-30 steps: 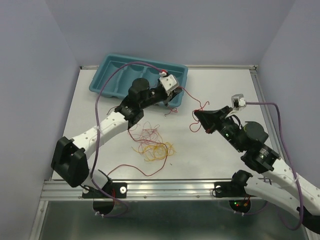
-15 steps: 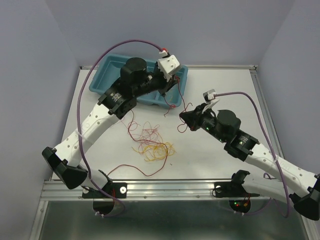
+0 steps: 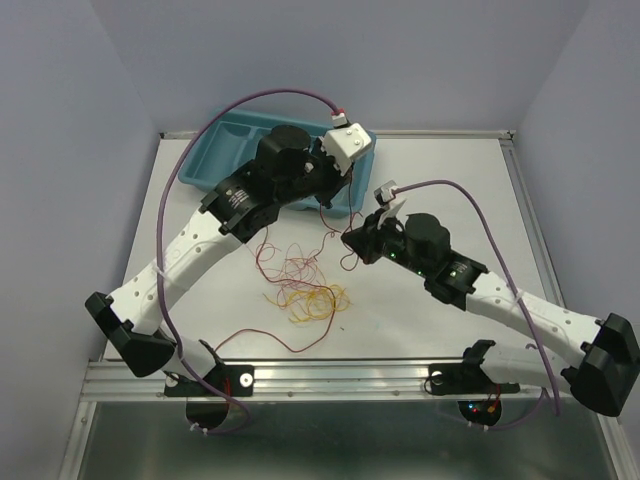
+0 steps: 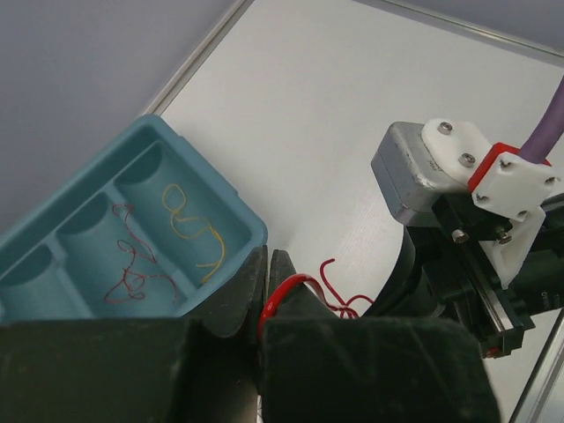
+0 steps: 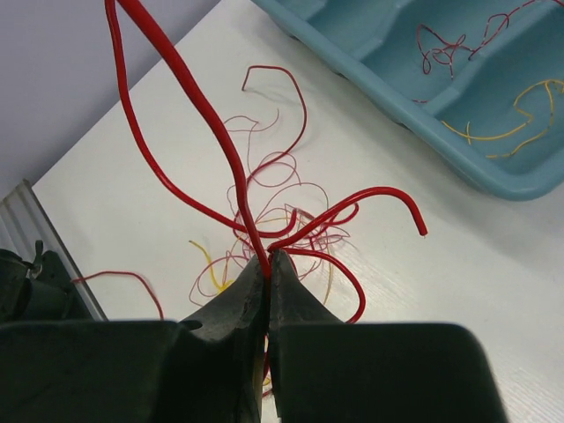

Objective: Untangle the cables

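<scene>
A loose tangle of thin red, dark red, orange and yellow cables [image 3: 305,285] lies on the white table in front of the arms. My left gripper [image 4: 268,260] is shut on one bright red cable [image 4: 288,285] that arches out between its fingertips, just off the teal tray's near right corner. My right gripper [image 5: 269,260] is shut on the same red cable [image 5: 185,88], which rises steeply from its tips. In the top view the right gripper [image 3: 350,240] sits close below the left gripper [image 3: 328,200], to the right of the tangle.
The teal divided tray [image 3: 215,150] stands at the back left; it holds a dark red cable [image 4: 132,260] and a yellow cable [image 4: 198,233] in separate compartments. A long dark red strand [image 3: 275,340] trails toward the front edge. Thick purple arm cables arc overhead.
My right gripper has moved left with the red cable, closing on the left gripper. The left arm has lifted and shifted slightly right by the tray corner. Both grippers stayed shut.
</scene>
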You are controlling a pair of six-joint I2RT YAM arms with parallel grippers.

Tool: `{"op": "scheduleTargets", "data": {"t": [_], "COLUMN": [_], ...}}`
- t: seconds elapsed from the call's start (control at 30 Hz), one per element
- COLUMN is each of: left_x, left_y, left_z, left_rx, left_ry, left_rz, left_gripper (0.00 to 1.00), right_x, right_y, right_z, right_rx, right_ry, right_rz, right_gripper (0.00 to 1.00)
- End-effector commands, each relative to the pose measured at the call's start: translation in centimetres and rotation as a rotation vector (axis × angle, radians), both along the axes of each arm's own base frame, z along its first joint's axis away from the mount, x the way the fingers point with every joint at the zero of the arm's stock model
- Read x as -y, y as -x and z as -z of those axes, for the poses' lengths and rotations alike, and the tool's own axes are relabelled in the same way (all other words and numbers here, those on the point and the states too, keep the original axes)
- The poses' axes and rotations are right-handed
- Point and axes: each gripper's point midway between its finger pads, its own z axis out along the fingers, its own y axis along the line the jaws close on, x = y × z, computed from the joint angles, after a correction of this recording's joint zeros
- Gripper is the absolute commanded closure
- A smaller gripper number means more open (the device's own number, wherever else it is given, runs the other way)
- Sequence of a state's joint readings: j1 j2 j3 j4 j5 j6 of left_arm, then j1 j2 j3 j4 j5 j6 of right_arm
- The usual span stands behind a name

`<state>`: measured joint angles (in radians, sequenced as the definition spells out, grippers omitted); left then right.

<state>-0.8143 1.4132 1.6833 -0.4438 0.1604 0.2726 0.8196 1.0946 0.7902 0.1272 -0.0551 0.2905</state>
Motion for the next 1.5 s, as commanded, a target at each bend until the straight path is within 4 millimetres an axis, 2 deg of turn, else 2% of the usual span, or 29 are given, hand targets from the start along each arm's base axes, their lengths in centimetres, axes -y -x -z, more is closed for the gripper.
{"op": "scheduleTargets", "data": {"t": [0.0, 0.07, 0.2, 0.33, 0.37, 0.43, 0.5, 0.53, 0.6, 0.63, 0.7, 0.73, 0.77, 0.83, 0.9, 0.93, 1.0, 1.03, 1.1, 1.13, 1.23, 1.27, 1.33, 1.43, 1.47], "left_x": [-1.1, -2.3, -3.6, -4.3, -4.2, -3.8, -3.7, -3.7, -4.1, -4.2, -4.6, -5.3, -5.8, -6.8, -7.6, -8.1, -9.6, -10.2, -11.4, -11.8, -12.6, -12.6, -12.7, -12.9, -13.3], "left_y": [-0.8, -1.5, -1.6, -1.7, -1.6, -1.9, -2.4, -2.7, -3.3, -3.6, -4.1, -4.5, -4.9, -6.0, -7.1, -7.5, -9.0, -9.5, -10.9, -11.3, -13.0, -14.3, -15.0, -16.5, -16.7], "left_z": [-4.6, -5.8, -7.0, -6.9, -6.6, -5.5, -4.1, -3.4, -3.2, -3.0, -3.2, -3.6, -3.9, -4.3, -4.3, -5.1, -5.3, -6.2, -6.5, -7.7, -9.2, -8.5, -9.2, -10.6, -11.9], "left_rx": [0.063, 0.075, 0.09, 0.102, 0.101, 0.088, 0.074, 0.072, 0.082, 0.088, 0.105, 0.122, 0.132, 0.155, 0.164, 0.18, 0.181, 0.197, 0.203, 0.225, 0.253, 0.242, 0.246, 0.264, 0.293], "left_ry": [0.093, 0.137, 0.172, 0.172, 0.16, 0.121, 0.07, 0.053, 0.044, 0.038, 0.03, 0.023, 0.016, -0.001, -0.017, -0.01, -0.018, -0.005, -0.007, 0.01, 0.022, 0.004, 0.006, 0.022, 0.048], "left_rz": [-0.086, -0.135, -0.165, -0.168, -0.158, -0.149, -0.148, -0.152, -0.186, -0.203, -0.224, -0.26, -0.289, -0.346, -0.394, -0.412, -0.46, -0.482, -0.518, -0.535, -0.581, -0.61, -0.629, -0.676, -0.707], "left_gripper": [1.0, 1.0, 1.0, 1.0, 1.0, 1.0, 1.0, 1.0, 1.0, 1.0, 1.0, 1.0, 1.0, 1.0, 1.0, 1.0, 1.0, 1.0, 1.0, 1.0, 1.0, 1.0, 1.0, 1.0, 1.0], "right_x": [-0.7, -1.3, -1.5, -1.3, -1.2, -0.7, 0.0, 0.3, 0.9, 1.5, 2.0, 2.6, 2.8, 3.7, 4.1, 4.2, 4.3, 4.3, 4.3, 4.4, 4.3, 4.3, 4.4, 4.5, 4.6], "right_y": [-0.5, -0.7, -1.0, -0.9, -0.8, -0.3, 0.3, 0.4, 0.8, 1.1, 1.3, 1.6, 1.7, 1.5, 1.5, 1.5, 1.6, 1.6, 1.5, 1.5, 1.4, 1.4, 1.3, 1.3, 1.2], "right_z": [-1.2, -0.2, 0.1, -0.3, -0.6, -1.6, -2.9, -3.4, -4.1, -4.9, -5.3, -5.9, -6.1, -6.5, -6.8, -6.8, -6.9, -6.9, -6.8, -6.8, -6.7, -6.6, -6.6, -6.7, -6.6], "right_rx": [0.049, 0.024, 0.014, 0.024, 0.028, 0.051, 0.081, 0.091, 0.11, 0.129, 0.141, 0.159, 0.163, 0.176, 0.183, 0.184, 0.186, 0.188, 0.185, 0.187, 0.184, 0.183, 0.181, 0.181, 0.18], "right_ry": [-0.04, -0.027, -0.027, -0.041, -0.045, -0.07, -0.105, -0.114, -0.131, -0.148, -0.161, -0.175, -0.18, -0.191, -0.201, -0.2, -0.204, -0.205, -0.203, -0.202, -0.201, -0.199, -0.199, -0.203, -0.204], "right_rz": [-0.005, -0.013, -0.008, -0.007, -0.003, -0.006, -0.003, 0.003, 0.012, 0.021, 0.03, 0.042, 0.045, 0.091, 0.104, 0.107, 0.108, 0.108, 0.113, 0.113, 0.116, 0.118, 0.122, 0.132, 0.138], "right_gripper": [0.99, 0.99, 0.99, 0.99, 0.95, 0.7, 0.55, 0.44, 0.35, 0.22, 0.13, 0.06, 0.03, 0.0, 0.0, 0.0, 0.0, 0.0, 0.0, 0.0, 0.0, 0.0, 0.0, 0.0, 0.0]}}
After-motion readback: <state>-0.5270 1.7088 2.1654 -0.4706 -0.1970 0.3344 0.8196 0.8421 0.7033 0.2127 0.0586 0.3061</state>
